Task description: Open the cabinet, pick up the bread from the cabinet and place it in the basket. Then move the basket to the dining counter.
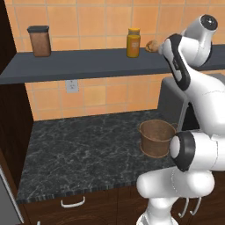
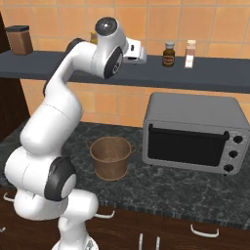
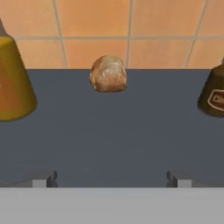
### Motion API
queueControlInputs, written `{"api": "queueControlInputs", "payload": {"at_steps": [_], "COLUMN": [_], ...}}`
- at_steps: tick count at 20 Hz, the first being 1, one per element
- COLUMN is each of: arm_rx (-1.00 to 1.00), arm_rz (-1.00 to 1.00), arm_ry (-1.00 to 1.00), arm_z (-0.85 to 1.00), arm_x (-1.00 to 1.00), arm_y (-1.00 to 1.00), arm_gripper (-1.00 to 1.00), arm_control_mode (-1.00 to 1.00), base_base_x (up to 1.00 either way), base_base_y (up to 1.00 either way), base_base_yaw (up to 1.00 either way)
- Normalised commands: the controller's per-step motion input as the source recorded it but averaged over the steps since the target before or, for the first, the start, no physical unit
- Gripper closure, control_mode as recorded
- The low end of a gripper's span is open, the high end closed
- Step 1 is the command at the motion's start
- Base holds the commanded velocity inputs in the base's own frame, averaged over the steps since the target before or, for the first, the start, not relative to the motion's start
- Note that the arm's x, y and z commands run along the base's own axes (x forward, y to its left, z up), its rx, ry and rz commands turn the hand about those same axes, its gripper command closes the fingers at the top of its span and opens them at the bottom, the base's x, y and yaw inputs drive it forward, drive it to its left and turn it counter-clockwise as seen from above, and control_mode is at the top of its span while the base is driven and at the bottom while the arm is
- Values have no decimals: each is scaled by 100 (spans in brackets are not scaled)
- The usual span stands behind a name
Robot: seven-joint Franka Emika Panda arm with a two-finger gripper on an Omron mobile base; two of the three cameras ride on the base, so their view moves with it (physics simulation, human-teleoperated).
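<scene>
Gripper jaws wide, nothing held, facing the bread at upper centre of hand view. Bread sits on the grey shelf against the tiled wall, between yellow-orange jar at left and brown bottle at right. Basket lower centre on black marble counter.

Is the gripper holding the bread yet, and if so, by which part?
Nothing is held. The gripper is open and empty, with the bread ahead of it on the shelf, between the yellow-orange jar and a dark bottle.

bread — golden bun, on shelf | basket — upright, on counter
</scene>
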Motion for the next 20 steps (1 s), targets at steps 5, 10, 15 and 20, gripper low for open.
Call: {"api": "queueControlInputs", "payload": {"at_steps": [5, 10, 15, 20], "arm_rx": [0, 1, 1, 0], "arm_rz": [3, 8, 15, 2], "arm_ry": [0, 0, -1, -4], "arm_z": [0, 0, -5, -8], "arm_x": [45, 31, 18, 32], "arm_y": [0, 0, 0, 0], "arm_gripper": [-100, -100, -100, -100], "arm_control_mode": [-100, -100, -100, -100], "base_base_x": [0, 0, 0, 0], "base_base_y": [0, 0, 0, 0], "base_base_yaw": [0, 0, 0, 0]}}
